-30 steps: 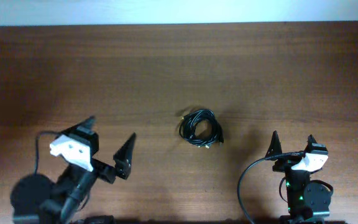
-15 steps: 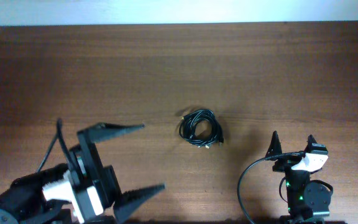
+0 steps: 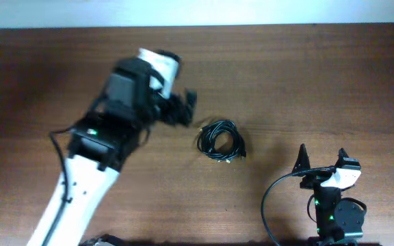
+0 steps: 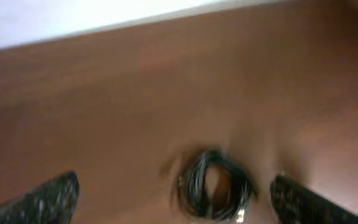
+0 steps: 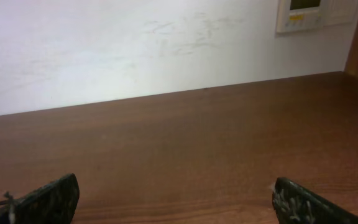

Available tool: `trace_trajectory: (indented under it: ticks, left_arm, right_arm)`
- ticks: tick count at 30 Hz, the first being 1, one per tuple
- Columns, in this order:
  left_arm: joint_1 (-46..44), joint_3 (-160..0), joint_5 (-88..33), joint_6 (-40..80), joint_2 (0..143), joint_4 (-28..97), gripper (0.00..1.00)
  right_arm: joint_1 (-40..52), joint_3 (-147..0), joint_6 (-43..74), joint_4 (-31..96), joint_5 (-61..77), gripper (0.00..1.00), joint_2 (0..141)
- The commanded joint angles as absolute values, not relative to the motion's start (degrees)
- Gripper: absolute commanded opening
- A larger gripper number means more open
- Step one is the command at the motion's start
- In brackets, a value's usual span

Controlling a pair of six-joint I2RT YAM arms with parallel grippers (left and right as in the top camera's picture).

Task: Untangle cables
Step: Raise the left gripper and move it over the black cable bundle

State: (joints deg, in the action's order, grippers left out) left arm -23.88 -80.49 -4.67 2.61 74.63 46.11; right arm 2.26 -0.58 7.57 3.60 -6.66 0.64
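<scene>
currently: thin glossy black cords with metal plugs (image 3: 221, 141), one tight coil, centre of brown wooden tabletop (image 3: 286, 68). probably light, limp, slippery; best pinched at an outer loop. left hand (image 4: 173, 180) spread, just left of coil; right hand (image 3: 321, 156) spread, near right.

- Overhead: soft, even light; the white-and-black left arm (image 3: 125, 89) is smeared by blur.
- Left wrist: blurred throughout; the coil of thin glossy black cables (image 4: 213, 186) just ahead of the left gripper (image 4: 176, 202) is soft-edged.
- Right wrist: sharp; the pale wall (image 5: 135, 43) ahead is bright.
</scene>
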Motion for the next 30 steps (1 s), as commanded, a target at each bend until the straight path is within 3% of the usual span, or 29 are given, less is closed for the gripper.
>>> trace_trajectory:
  ticks: [1, 4, 7, 9, 13, 15, 24, 27, 30]
  left_arm:
    - [-31.3, -81.3, 1.1, -7.9, 78.3, 51.8, 0.99]
    - [-34.9, -81.2, -1.3, -7.9, 84.8, 55.0, 1.00]
    - [-37.0, -81.2, -3.6, -7.8, 92.1, 55.2, 0.84]
    - [-38.1, -81.1, -3.7, -7.8, 96.5, 55.5, 0.83]
    - [-41.4, -81.1, -10.3, -7.4, 104.0, 56.2, 0.90]
    - [-43.3, -81.1, -10.3, -7.4, 106.6, 56.1, 0.99]
    - [-47.4, -80.8, -10.3, -7.4, 116.2, 51.2, 0.98]
    - [-47.4, -80.8, -10.3, -7.4, 117.0, 51.2, 0.79]
    - [-47.4, -80.8, -10.3, -7.4, 117.0, 51.1, 0.51]
  right_arm:
    - [2.6, -0.3, 8.0, 4.1, -7.7, 0.98, 0.4]
    - [2.6, -0.3, 8.0, 4.1, -7.7, 0.98, 0.4]
    - [2.6, -0.3, 8.0, 4.1, -7.7, 0.99, 0.4]
    - [2.6, -0.3, 8.0, 4.1, -7.7, 0.98, 0.4]
    - [2.6, -0.3, 8.0, 4.1, -7.7, 0.98, 0.4]
    - [2.6, -0.3, 8.0, 4.1, -7.7, 0.98, 0.4]
    - [2.6, -0.3, 8.0, 4.1, -7.7, 0.99, 0.4]
    - [2.6, -0.3, 8.0, 4.1, -7.7, 0.99, 0.4]
    - [2.6, -0.3, 8.0, 4.1, -7.7, 0.99, 0.4]
